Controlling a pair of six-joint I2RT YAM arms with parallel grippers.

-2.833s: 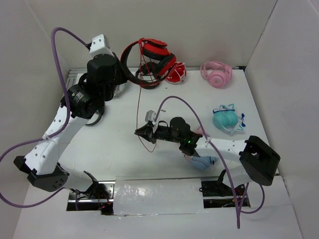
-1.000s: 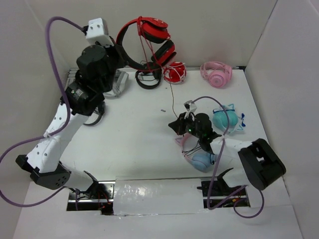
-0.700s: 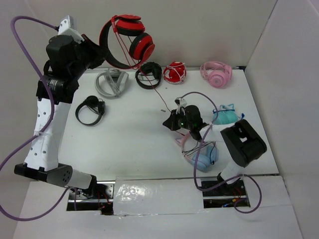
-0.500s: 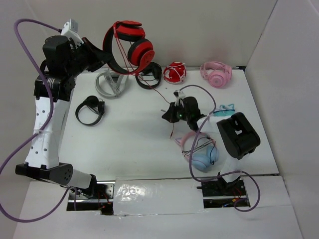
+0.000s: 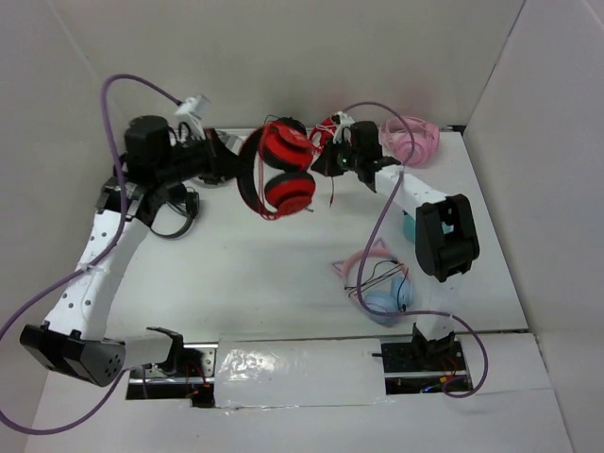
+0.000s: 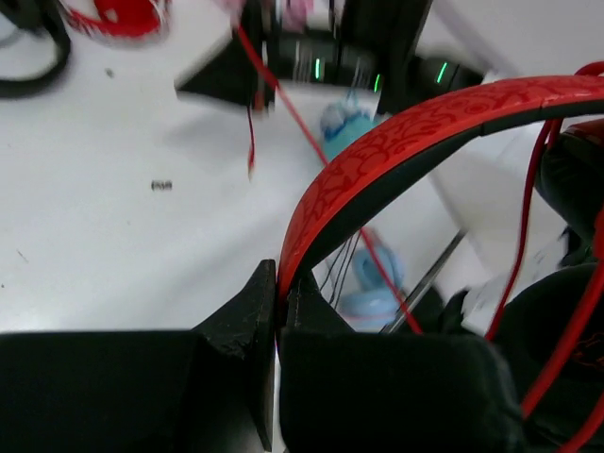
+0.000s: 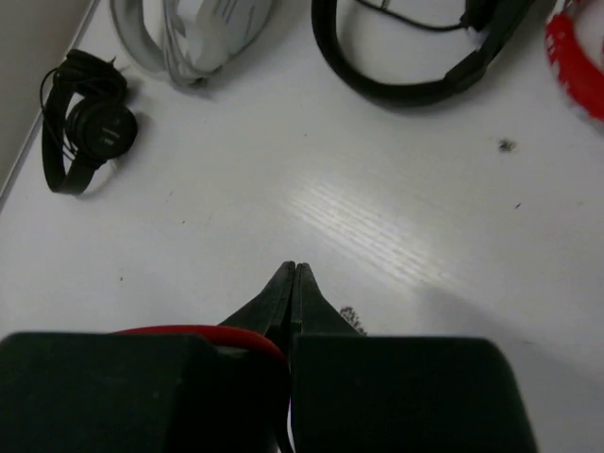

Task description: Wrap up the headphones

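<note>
In the top view, the left claw [image 5: 238, 168] pinches the headband of the red headphones [image 5: 280, 177], holding them over the far part of the surface [image 5: 236, 264]. The right claw [image 5: 327, 162] sits just beside the earcups.

The left wrist view shows the jaws clamped on the headband's [image 6: 396, 142] edge, with the thin red cable [image 6: 283, 94] slanting toward the other claw.

In the right wrist view the tips are pressed together, nipping the cable [image 7: 222, 332]. That hold looks slim, so a hard pull could slip the cable free or twist the headband loose.

Setting: white enclosure

White table [image 5: 245, 274], matte, evenly lit with soft shadows. Closed in by a plain pale back wall [image 5: 377, 57], left wall [image 5: 42, 142] and right wall [image 5: 557, 142] (corner seams visible). Crinkled silver sheet [image 5: 293, 373] lies at the near edge.
</note>
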